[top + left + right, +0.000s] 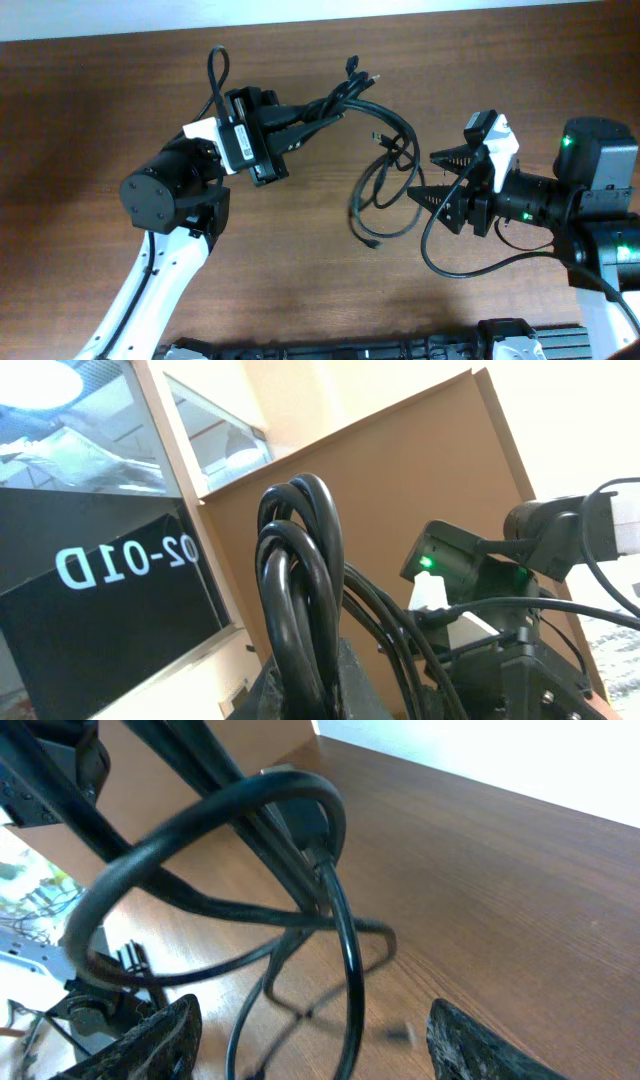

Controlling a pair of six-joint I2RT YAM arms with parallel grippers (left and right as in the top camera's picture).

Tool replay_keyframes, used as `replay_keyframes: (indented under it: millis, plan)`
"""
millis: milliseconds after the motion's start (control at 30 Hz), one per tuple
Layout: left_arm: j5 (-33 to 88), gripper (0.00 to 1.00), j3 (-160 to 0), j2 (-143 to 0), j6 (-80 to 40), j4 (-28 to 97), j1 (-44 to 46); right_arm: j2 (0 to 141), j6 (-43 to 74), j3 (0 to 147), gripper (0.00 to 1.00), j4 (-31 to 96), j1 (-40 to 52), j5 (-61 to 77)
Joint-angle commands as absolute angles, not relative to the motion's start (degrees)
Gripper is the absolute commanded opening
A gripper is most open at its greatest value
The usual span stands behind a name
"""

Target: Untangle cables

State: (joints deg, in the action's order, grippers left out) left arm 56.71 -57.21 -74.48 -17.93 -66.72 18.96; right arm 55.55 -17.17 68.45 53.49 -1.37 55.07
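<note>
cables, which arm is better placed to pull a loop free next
Probably right. Its open hand sits beside the loose loops of the cables; the left hand is shut on their bunched end, anchoring it.

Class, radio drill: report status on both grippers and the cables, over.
Left gripper shut on cables. Right gripper open at the loose loops, gripping nothing. No obstruction seen.

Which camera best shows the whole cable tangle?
The overhead view: it shows the cables whole, from the bunch in the left gripper to loose loops by the open right gripper. Left wrist shows only the clamped bunch; right wrist, a few close blurry strands.
</note>
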Motion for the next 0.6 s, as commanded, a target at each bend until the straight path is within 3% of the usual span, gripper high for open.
replay_keyframes:
  millis: [0,167,267,567]
  plan:
    - [53.6,0.0,-58.46,-73.54,-18.85,-67.61,19.14,55.9,-17.8,68.47,0.6,53.52,-1.5,57.04]
    - [53.54,0.0,-58.46,-73.54,-18.85,-68.53,19.14,56.84,-17.78,68.47,0.38,53.65,-1.45,57.34]
    - [53.56,0.0,-58.46,-73.54,-18.85,-68.53,19.14,57.41,-17.78,68.47,0.04,53.69,-1.45,57.91]
    - [53.56,0.0,-58.46,-73.54,-18.79,-67.64,19.05,57.47,-14.13,68.49,0.04,53.82,-1.56,50.81]
